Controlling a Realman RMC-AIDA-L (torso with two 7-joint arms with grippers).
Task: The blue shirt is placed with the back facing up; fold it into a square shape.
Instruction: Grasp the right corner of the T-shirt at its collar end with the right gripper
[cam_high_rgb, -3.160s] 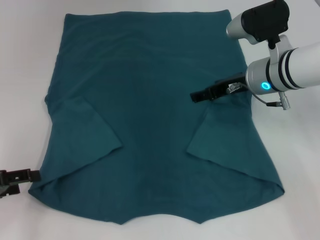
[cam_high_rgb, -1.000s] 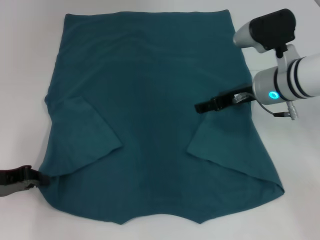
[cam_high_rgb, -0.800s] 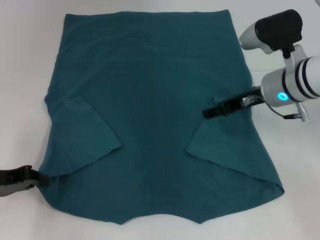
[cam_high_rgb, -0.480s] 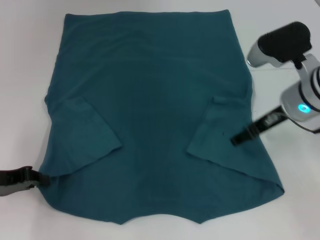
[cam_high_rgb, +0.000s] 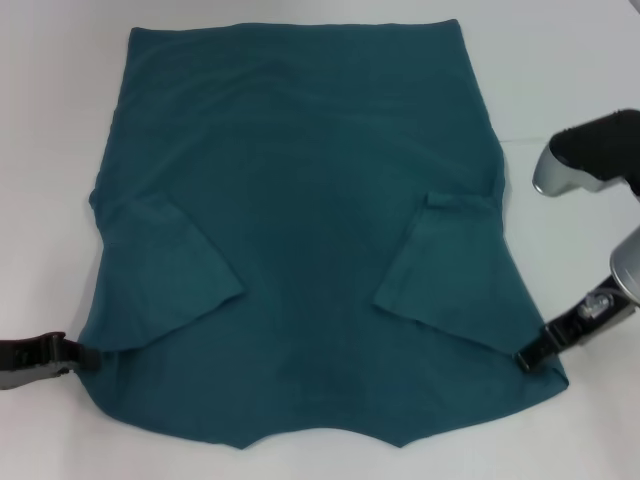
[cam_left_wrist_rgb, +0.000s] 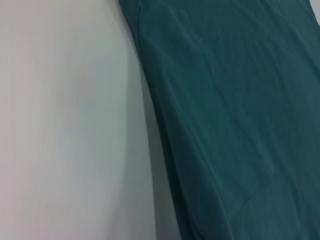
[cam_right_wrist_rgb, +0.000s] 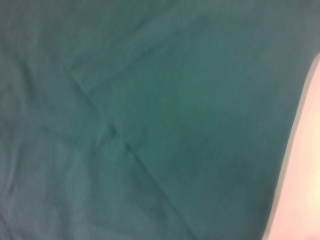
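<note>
The blue shirt (cam_high_rgb: 300, 200) lies flat, plain side up, on the white table (cam_high_rgb: 40, 150). Its left sleeve (cam_high_rgb: 165, 265) and right sleeve (cam_high_rgb: 445, 270) are folded inward onto the body. My left gripper (cam_high_rgb: 75, 357) is low at the shirt's near left corner, touching its edge. My right gripper (cam_high_rgb: 528, 358) is low at the near right corner, at the cloth's edge. The left wrist view shows the shirt's edge (cam_left_wrist_rgb: 240, 110) beside bare table. The right wrist view is almost filled with the shirt (cam_right_wrist_rgb: 150, 125) and a sleeve's fold line.
The white table (cam_left_wrist_rgb: 65, 125) surrounds the shirt on all sides. The right arm's silver and black body (cam_high_rgb: 595, 160) hangs over the table just right of the shirt. A strip of table (cam_right_wrist_rgb: 305, 190) shows at the edge of the right wrist view.
My right gripper has swept from above the right sleeve, toward me and rightward, down to the shirt's near right corner. My left gripper first closed in on the near left corner, then stayed.
</note>
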